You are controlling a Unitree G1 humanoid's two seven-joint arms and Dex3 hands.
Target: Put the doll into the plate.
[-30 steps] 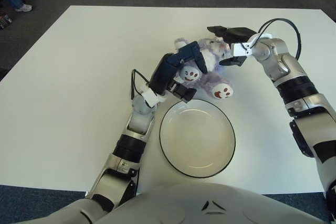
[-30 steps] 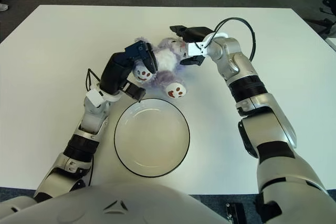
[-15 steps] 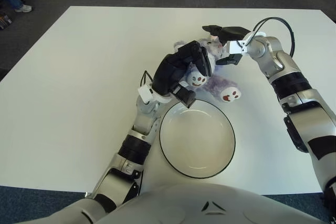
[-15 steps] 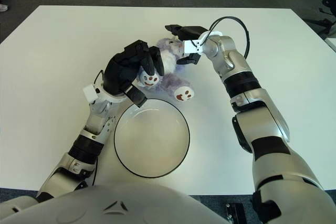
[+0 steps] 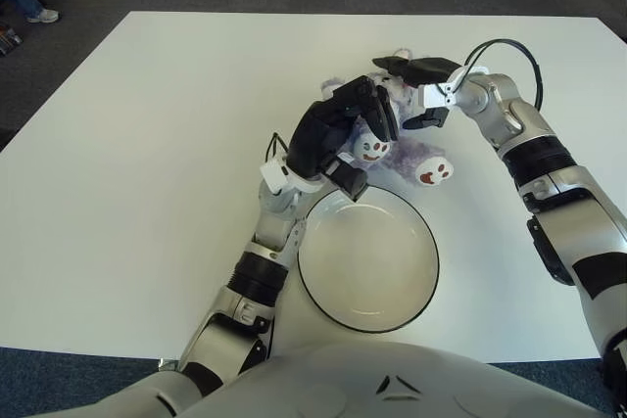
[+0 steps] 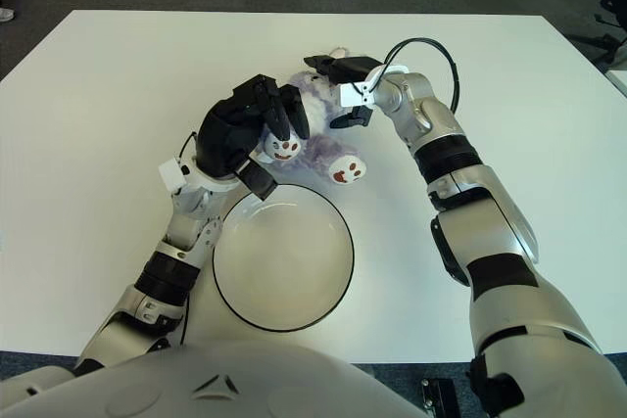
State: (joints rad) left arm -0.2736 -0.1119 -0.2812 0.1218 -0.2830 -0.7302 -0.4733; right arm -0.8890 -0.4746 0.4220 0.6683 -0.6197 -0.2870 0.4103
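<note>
The doll [image 5: 397, 139], a pale purple plush with round white feet, lies on the table [image 5: 147, 144] just beyond the far rim of the plate [image 5: 368, 256]; one foot sits close to the rim but nothing of the doll is inside yet. We have our left hand [image 5: 343, 129] over the doll's near side, its dark fingers curled down around the body and one foot, so it looks like a grasp taking hold, though we cannot tell how firmly. Our right hand [image 5: 416, 85] reaches in from the right side, fingers spread wide over the doll's head, touching or nearly so; we cannot tell whether it holds anything.

Compared with a second ago, our left hand has barely moved, and our right hand has slid nearer, so the doll is now bracketed between them. The doll itself has shifted only slightly, still short of the plate. We judge the grasp as the step in hand; lifting and carrying toward us into the plate remains, and the soft body may sag or slip.
</note>
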